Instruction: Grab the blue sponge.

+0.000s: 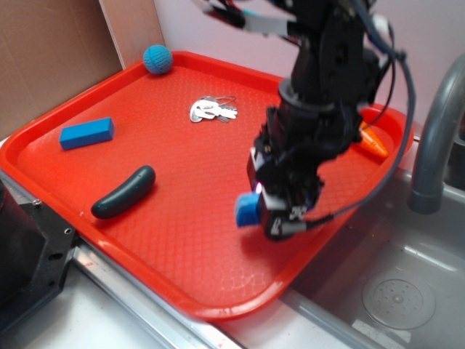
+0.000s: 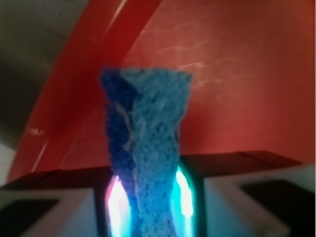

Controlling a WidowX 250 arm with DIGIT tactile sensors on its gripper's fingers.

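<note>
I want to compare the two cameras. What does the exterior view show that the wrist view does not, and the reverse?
Only the exterior view shows the teal ball, the blue block, the dark cucumber-shaped object, the keys and the orange carrot.

Only the wrist view shows the sponge's porous texture, squeezed narrow between the glowing finger pads.

Both show the blue sponge held in the gripper, above the red tray.

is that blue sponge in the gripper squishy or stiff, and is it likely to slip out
Probably squishy: in the wrist view the blue sponge narrows where the gripper clamps it and flares above. Slipping seems unlikely, since its porous, rough surface should give the pads some bite. It likely weighs little for its size, as it sticks out of the jaws above the red tray without visibly sagging.
</note>
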